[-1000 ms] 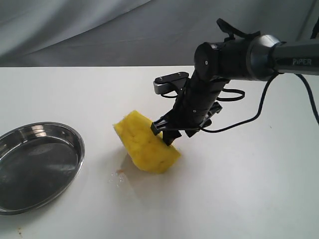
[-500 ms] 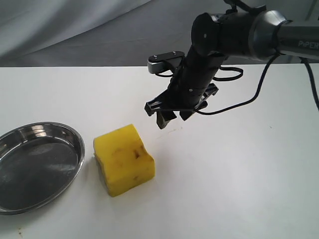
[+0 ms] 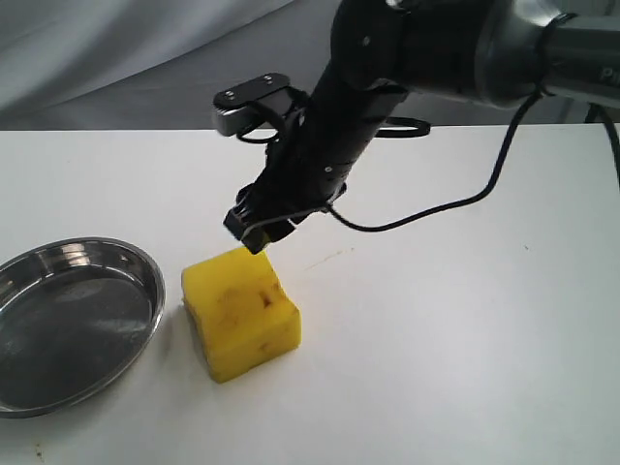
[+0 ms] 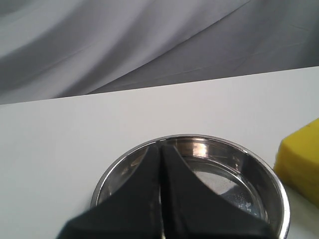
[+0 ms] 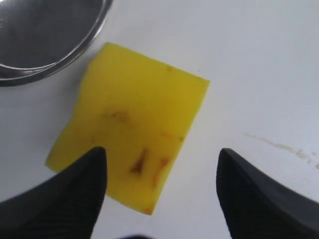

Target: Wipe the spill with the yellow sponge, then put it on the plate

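The yellow sponge lies flat on the white table just right of the plate, a few brown stains on its top. My right gripper hangs open right above the sponge's far edge, apart from it. In the right wrist view the sponge sits between and beyond the spread fingers, with the plate's rim past it. My left gripper is shut and empty short of the plate, and the sponge's corner shows beside it. A faint streak of the spill shows.
A faint tan streak marks the table right of the sponge. A grey cloth backdrop hangs behind the table. The right arm's black cable loops above the table.
The right gripper let go of the tilted sponge, which now lies flat nearer the plate. The open gripper rose, then moved left to above the sponge.
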Motion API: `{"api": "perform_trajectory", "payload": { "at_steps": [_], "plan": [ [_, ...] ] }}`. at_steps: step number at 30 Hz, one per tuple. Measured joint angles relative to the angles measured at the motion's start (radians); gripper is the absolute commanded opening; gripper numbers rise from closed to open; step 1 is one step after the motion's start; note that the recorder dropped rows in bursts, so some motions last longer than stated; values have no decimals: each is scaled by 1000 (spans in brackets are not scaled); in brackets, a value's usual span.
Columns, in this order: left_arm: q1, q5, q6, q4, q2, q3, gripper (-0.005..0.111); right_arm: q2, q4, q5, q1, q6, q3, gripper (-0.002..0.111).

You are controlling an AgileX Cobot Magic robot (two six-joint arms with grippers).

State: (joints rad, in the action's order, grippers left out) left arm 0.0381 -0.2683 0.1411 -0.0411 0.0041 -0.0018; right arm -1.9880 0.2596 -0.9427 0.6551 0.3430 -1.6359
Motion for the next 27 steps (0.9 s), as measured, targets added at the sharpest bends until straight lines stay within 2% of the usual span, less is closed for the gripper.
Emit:
{"api": "perform_trajectory", "payload": {
  "at_steps": [11, 16, 21, 24, 27],
  "plan": [
    [0, 0, 0, 0, 0, 0, 0, 0, -99, 38, 224, 4, 12, 61],
    [0, 0, 0, 0, 0, 0, 0, -19, -154, 136, 260, 6, 105, 63],
    [0, 0, 0, 0, 0, 0, 0, -105, -168, 170, 261, -10, 120, 62],
    [0, 0, 0, 0, 0, 0, 0, -132, -180, 186, 261, -10, 120, 55],
    [0, 0, 0, 0, 0, 0, 0, -137, -191, 193, 261, -13, 120, 35]
  ]
}}
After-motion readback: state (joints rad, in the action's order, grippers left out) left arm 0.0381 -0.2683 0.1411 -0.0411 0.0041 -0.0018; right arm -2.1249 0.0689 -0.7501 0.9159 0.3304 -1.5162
